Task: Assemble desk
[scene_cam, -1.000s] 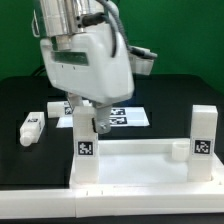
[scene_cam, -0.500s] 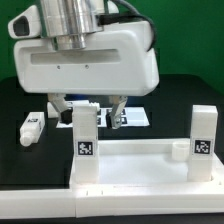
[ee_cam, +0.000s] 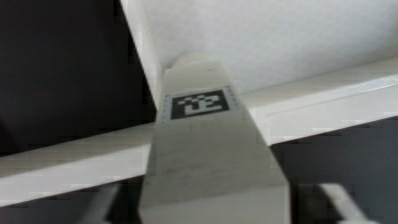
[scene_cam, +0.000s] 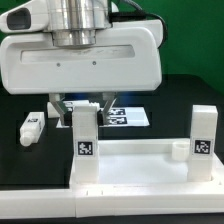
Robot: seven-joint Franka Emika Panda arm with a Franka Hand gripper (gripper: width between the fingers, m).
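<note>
Exterior view puts the desk top (scene_cam: 140,165) flat on the black counter (scene_cam: 15,160), rim upward, towards the front of the scene. Two legs stand upright at its front corners: one on the exterior view's left (scene_cam: 85,145), one on the exterior view's right (scene_cam: 203,135), each showing a square tag. A third leg (scene_cam: 32,126) lies loose on the counter, well apart from the top on the exterior view's left. The fourth lies behind the top, near the marker board; the arm's wide body hides much of the ground behind. The marker board (scene_cam: 135,118) lies just beyond the top.

By my reckoning the job is about half done — two legs in place, two still to fetch, and nothing shows how firmly either standing leg is seated.

The jaws hang straight over the left leg and straddle its upper end, one finger on each side and close to its faces. Whether they already press it I cannot tell. The wrist view looks down along that same leg (ee_cam: 205,130) to where it meets the top's rim (ee_cam: 329,100) — centred, and seemingly upright.
</note>
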